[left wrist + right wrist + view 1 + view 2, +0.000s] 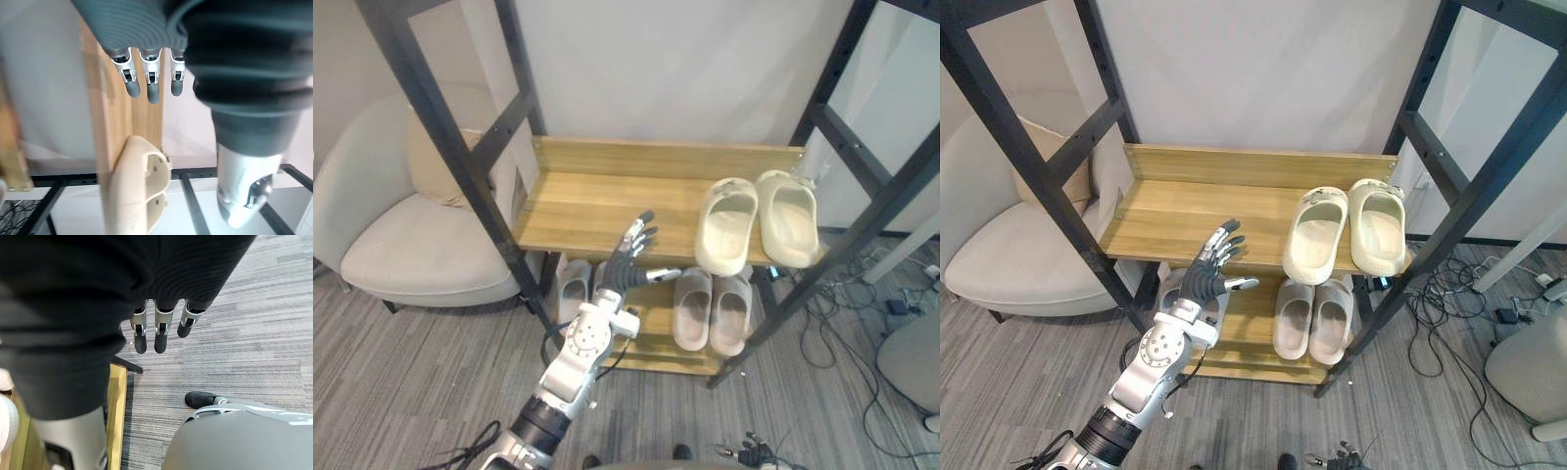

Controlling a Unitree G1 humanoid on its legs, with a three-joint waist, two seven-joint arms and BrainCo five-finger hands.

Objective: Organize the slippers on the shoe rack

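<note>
Left hand [631, 257] raised in front of the top shelf [597, 196] of the rack [450, 137], at its front edge. Fingers straight and spread, thumb out to the side, nothing in them; judged a reach posture, not a grasp. Cream pair [759, 225] side by side on the right of the top shelf, toes to the wall, heels just over the front edge, so likely already sorted. Grey pair [713, 310] on the lower shelf [651, 348] beneath them, also paired. A third pair [574, 289] on the lower shelf at left, partly hidden behind the hand; probably the next target, with the left of the top shelf bare to take it. Right hand [160, 335] hangs over the floor [220, 342], fingers loose, empty. Chair [401, 235] left of the rack.
</note>
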